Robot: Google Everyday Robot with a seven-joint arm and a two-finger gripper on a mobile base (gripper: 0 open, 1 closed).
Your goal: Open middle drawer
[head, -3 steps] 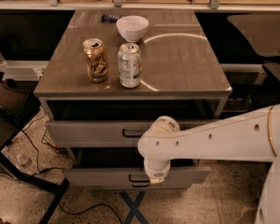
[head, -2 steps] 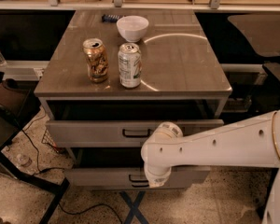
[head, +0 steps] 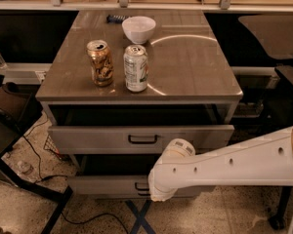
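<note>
The middle drawer (head: pixel 102 185) is the lower of the two pale grey fronts in view. It stands pulled out a little, with a dark gap above it. Its black bar handle (head: pixel 140 186) is partly covered by my arm. My gripper (head: pixel 154 193) is at the end of the white arm, right against the handle's right end and low on the drawer front. The arm hides how it sits on the handle. The taller-fronted top drawer (head: pixel 88 139) is also pulled out, its black handle (head: pixel 142 139) showing. The lowest drawer is hidden.
On the cabinet top (head: pixel 195 67) stand a gold can (head: pixel 100 62), a white and green can (head: pixel 136 68) and a white bowl (head: pixel 138 29). A dark chair (head: pixel 10 116) and cables (head: pixel 39 160) lie to the left. Blue tape (head: pixel 139 218) marks the floor in front.
My arm's white joint has shifted right and slightly down. The gripper stays at the middle drawer's handle. The drawer fronts look in the same place.
</note>
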